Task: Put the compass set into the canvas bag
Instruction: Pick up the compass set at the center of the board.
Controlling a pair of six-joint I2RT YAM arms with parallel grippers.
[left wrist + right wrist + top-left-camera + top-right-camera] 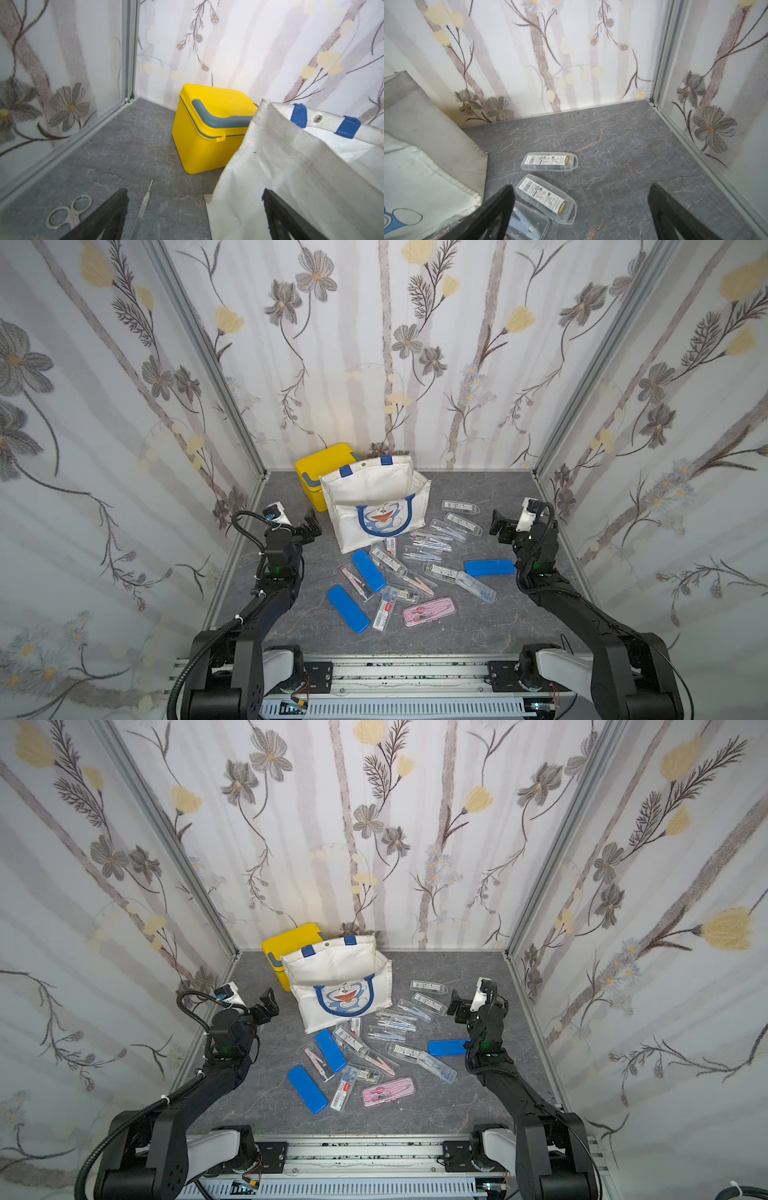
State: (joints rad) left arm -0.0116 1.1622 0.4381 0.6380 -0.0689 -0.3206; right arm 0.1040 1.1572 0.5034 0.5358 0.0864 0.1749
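- The canvas bag (376,506) stands upright at the far middle of the table (478,626). Its mouth gapes open and its cat-face pocket is turned to the near side.
- A yellow box (318,472) with its lid shut sits just behind the bag's left corner, close against it.
- The compass sets lie out on the table, scattered near and right of the bag. Clear cases (460,507) fan out to the right, some overlapping, and a pink case (429,611) lies nearest.
- Three shut blue cases (368,570) lie among them: two near-left of the pile, one off to the right. I cannot tell what they hold.
- The left gripper (311,524) hovers just left of the bag with its fingers spread wide, holding nothing.
- The right gripper (498,526) hovers at the right edge of the scatter, also spread wide and empty. Its wrist view shows two clear cases just ahead of it.
- Scissors (68,209) and a thin metal tool (143,203) lie flat on the table below the left gripper.
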